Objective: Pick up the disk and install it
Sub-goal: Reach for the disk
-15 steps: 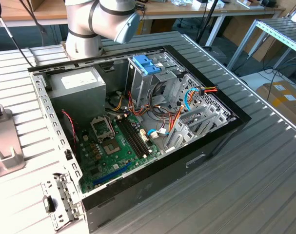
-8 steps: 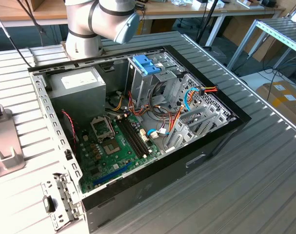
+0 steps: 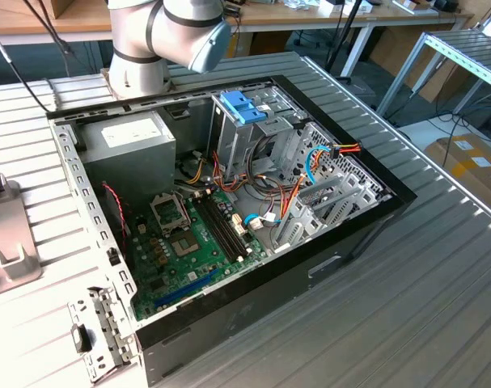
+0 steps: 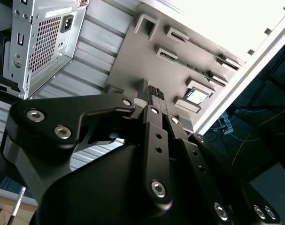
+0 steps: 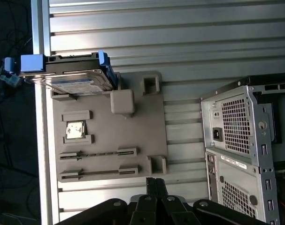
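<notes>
The arm [image 3: 168, 36] and the pincer [image 5: 151, 182] are cut off at picture edges

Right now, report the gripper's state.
Gripper: closed, holding nothing. The disk lies apart from it on the grey tray.

Exterior view overlooks the computer case [image 3: 310, 275]; both wrist views face the fixture plate [image 5: 133, 140] [image 4: 147, 61].

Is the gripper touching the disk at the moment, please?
Apart. The first wrist view shows bare grey plate between the disk and the gripper.
</notes>
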You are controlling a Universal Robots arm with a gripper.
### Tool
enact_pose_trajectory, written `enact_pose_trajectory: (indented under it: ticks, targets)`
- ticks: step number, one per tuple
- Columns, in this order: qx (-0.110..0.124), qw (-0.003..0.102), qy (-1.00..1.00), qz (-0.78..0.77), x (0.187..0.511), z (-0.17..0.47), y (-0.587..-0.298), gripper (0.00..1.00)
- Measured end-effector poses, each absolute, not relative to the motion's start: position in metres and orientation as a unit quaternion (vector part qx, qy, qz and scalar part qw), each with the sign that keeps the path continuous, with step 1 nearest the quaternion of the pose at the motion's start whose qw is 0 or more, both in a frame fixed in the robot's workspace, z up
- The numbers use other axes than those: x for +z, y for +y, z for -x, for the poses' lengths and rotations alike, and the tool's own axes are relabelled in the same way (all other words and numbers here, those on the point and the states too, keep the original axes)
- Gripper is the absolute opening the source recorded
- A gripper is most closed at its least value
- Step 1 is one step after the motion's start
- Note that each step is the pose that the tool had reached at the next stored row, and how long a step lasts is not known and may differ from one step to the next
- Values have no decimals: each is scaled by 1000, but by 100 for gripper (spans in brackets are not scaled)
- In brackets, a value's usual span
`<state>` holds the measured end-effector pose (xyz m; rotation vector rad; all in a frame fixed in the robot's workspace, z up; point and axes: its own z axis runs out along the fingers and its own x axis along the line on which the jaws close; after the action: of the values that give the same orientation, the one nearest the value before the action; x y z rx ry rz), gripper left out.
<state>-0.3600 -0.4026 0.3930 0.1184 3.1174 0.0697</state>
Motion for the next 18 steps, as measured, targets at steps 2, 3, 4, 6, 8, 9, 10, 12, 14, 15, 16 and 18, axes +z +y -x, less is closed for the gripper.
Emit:
enact_pose_trajectory:
  ticks: [2,3,4,6,8,9,10,12,14,15,16,18]
  targets:
    - [22,11,999,-38,393,363,-403,11]
    - [22,11,999,-38,393,364,-403,11]
    - [22,11,999,-38,393,366,-403,11]
    - [22,11,999,-38,393,368,-403,11]
    - [22,11,999,-38,393,371,-403,11]
    - [22,11,999,-38,393,373,-403,11]
    - [22,11,999,-38,393,375,-403,11]
    - [22,11,999,-38,393,379,-403,11]
    - [22,11,999,-38,393,381,-403,11]
    - [22,11,999,-38,393,382,-403,11]
    - [22,11,999,-38,393,384,-403,11]
    - [22,11,999,-38,393,387,-403,11]
